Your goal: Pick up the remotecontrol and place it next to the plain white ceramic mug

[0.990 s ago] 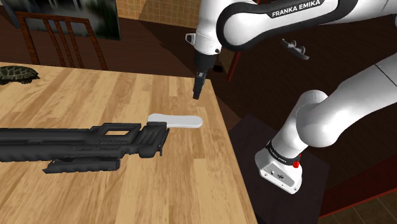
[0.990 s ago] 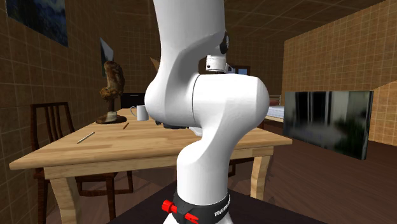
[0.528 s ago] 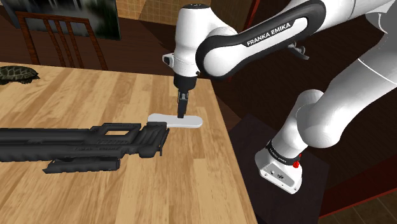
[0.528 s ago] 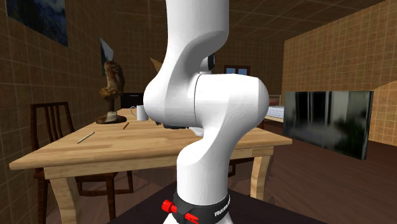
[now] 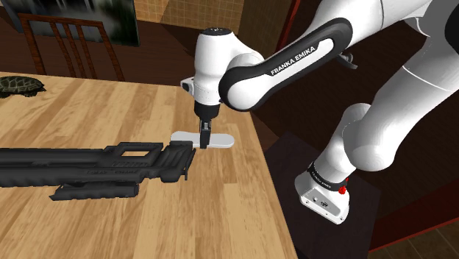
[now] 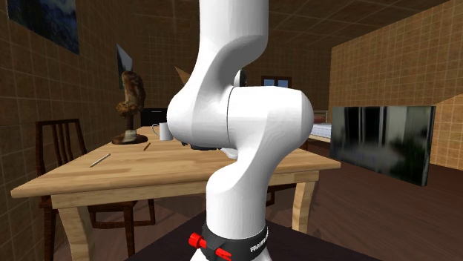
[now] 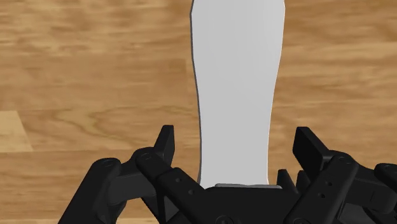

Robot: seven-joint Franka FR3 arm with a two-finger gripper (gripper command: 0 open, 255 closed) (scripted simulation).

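The remote control [image 5: 223, 140] is a flat, plain white bar lying on the wooden table [image 5: 221, 213] near its edge on the shoulder view's right. My gripper [image 5: 204, 141] has come straight down over the remote's middle. In the wrist view the gripper [image 7: 238, 141] is open: one black finger [image 7: 165, 141] stands on each side of the remote [image 7: 236, 83], with a gap between each finger and the white bar. The white mug [image 6: 163, 131] stands far off on the table in the second exterior view, beside a brown statue [image 6: 132, 104].
A long black rifle-shaped object [image 5: 95, 163] lies across the table just beside the remote, on the shoulder view's left. A dark turtle figure [image 5: 18, 84] sits at the far left edge, with a wooden chair [image 5: 70, 44] behind the table. A pencil [image 6: 100, 159] lies on the tabletop.
The arm has swung left in the shoulder view and lowered, taking the gripper from above the table's edge down around the remote. The remote has not moved.
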